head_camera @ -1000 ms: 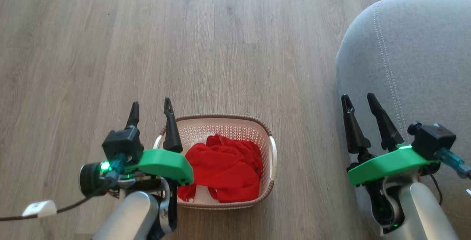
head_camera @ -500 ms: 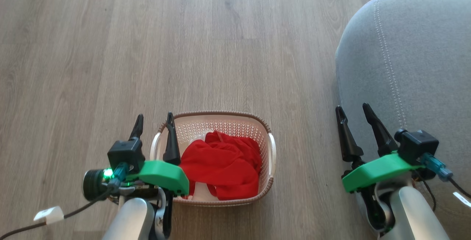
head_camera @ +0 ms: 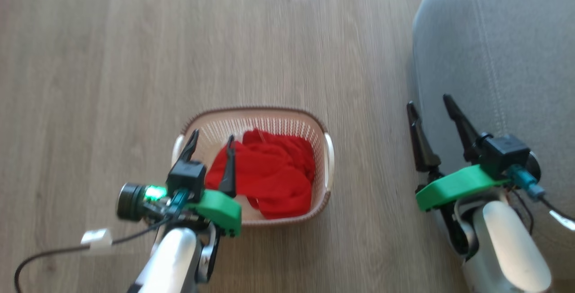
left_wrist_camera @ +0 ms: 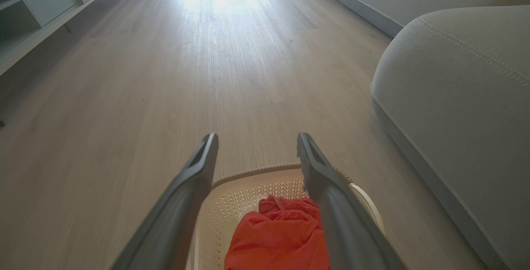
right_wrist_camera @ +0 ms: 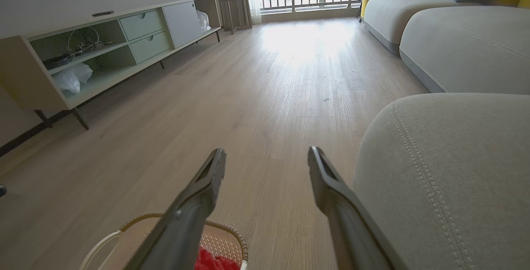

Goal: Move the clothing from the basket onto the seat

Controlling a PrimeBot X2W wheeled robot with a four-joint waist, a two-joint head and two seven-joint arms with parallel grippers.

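Observation:
The red clothing (head_camera: 267, 176) lies crumpled in the cream basket (head_camera: 323, 126) with a brown rim, on the wood floor. My left gripper (head_camera: 213, 137) hangs open over the basket's left part, its fingertips above the garment's left edge and holding nothing. The left wrist view shows the clothing (left_wrist_camera: 279, 237) and basket (left_wrist_camera: 248, 189) below my left gripper (left_wrist_camera: 256, 138). The grey seat (head_camera: 507, 46) fills the right side. My right gripper (head_camera: 431, 102) is open and empty over the seat's left edge. In the right wrist view my right gripper (right_wrist_camera: 267, 152) points along the floor beside the seat (right_wrist_camera: 455, 170).
A low sideboard (right_wrist_camera: 103, 50) with drawers and shelves stands along the left wall. More sofa sections (right_wrist_camera: 455, 42) continue beyond the seat toward a railed window. Bare wood floor (head_camera: 224, 37) stretches ahead of the basket. A cable with a white tag (head_camera: 96, 241) trails from my left wrist.
My left gripper has moved right, from the basket's left rim to over the basket and clothing. The head camera has shifted, so the whole scene has moved in view.

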